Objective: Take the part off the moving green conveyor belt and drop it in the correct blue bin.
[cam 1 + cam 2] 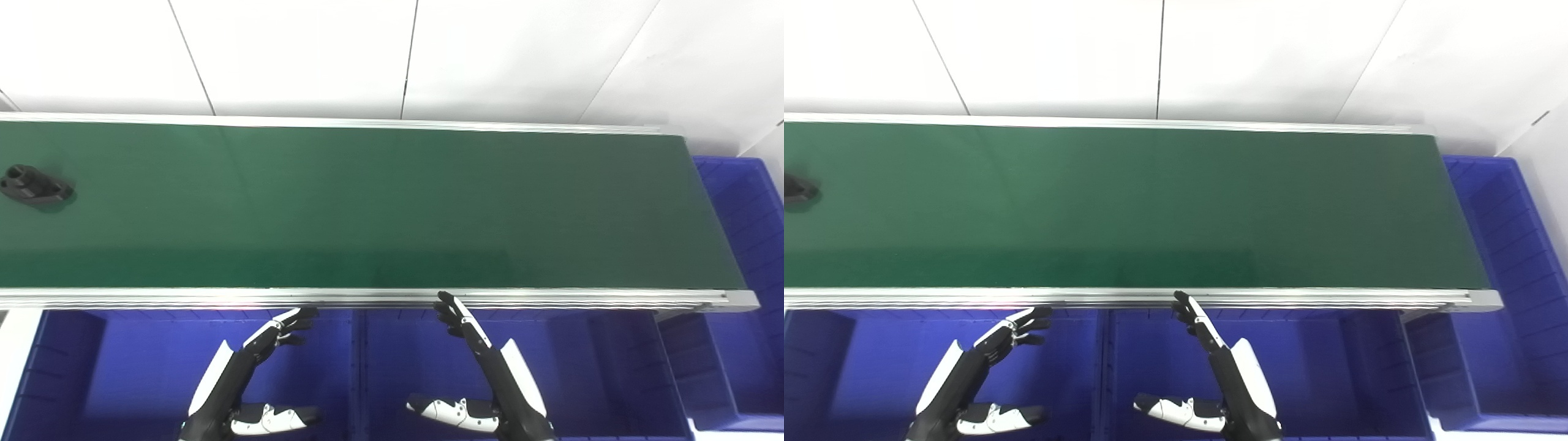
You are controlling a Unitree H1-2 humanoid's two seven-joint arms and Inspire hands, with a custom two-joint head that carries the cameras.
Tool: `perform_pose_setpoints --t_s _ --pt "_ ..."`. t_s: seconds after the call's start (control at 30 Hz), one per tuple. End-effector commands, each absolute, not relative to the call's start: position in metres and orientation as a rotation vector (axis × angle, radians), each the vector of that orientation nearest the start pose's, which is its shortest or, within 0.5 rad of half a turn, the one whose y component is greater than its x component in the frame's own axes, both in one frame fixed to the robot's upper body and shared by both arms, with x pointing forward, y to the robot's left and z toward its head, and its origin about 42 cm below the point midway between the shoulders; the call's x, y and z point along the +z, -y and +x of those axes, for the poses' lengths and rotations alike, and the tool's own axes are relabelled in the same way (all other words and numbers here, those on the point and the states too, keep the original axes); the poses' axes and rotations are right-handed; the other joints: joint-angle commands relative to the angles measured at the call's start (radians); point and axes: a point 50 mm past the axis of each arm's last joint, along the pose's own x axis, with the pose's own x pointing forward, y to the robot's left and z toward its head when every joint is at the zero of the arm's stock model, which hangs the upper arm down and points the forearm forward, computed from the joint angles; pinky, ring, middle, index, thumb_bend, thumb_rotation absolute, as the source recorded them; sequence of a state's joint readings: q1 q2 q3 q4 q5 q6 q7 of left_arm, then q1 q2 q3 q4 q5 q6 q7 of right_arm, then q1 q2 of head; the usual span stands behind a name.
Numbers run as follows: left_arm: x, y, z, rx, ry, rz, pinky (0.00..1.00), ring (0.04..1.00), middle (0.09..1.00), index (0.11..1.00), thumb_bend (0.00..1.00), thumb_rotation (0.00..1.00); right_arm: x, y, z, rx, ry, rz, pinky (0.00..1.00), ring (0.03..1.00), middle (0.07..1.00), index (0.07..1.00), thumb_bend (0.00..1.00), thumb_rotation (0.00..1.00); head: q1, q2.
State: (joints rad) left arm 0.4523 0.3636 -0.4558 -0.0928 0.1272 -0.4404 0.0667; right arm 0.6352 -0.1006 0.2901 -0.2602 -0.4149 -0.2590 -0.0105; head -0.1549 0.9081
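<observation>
**Both hands empty over bins, part at far left of belt**

Nearest cam: blue bins (pixel 153 367) in a row under the belt's near edge, w/ another blue bin (pixel 747 202) at the belt's right end.

Green conveyor belt (pixel 367 202) is the biggest thing in view, running left to right w/ silver rails along its near and far edges, white wall panels behind.

Left hand (pixel 263 367) hangs over the bins just below the belt's near edge, fingers spread, thumb out to the side, holding nothing. Right hand (pixel 484 367) is likewise over the bins, fingers apart and straight, tips reaching up to the near rail, thumb out, also empty.

Smallest: black part (pixel 33 185) lies on the belt at its far left end, approx mid-width, well apart from both hands; partly cut off by the frame edge in right eye view.
</observation>
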Motion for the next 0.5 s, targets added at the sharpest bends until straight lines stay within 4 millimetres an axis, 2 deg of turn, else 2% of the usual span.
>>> perform_pose_setpoints --t_s 0.0,0.47 --pt "0.0602 -0.2187 0.0912 -0.437 0.081 0.236 0.72 0.811 0.869 0.821 0.79 0.49 0.081 0.1763 0.0659 0.25 -0.056 -0.356 0.86 0.893 0.91 0.962 0.76 0.44 0.0 0.0" --pt "0.0592 -0.2194 0.0917 -0.435 0.078 0.234 0.73 0.812 0.867 0.822 0.79 0.49 0.0806 0.1759 0.0656 0.249 -0.055 -0.357 0.86 0.893 0.904 0.962 0.77 0.45 -0.002 -0.002"
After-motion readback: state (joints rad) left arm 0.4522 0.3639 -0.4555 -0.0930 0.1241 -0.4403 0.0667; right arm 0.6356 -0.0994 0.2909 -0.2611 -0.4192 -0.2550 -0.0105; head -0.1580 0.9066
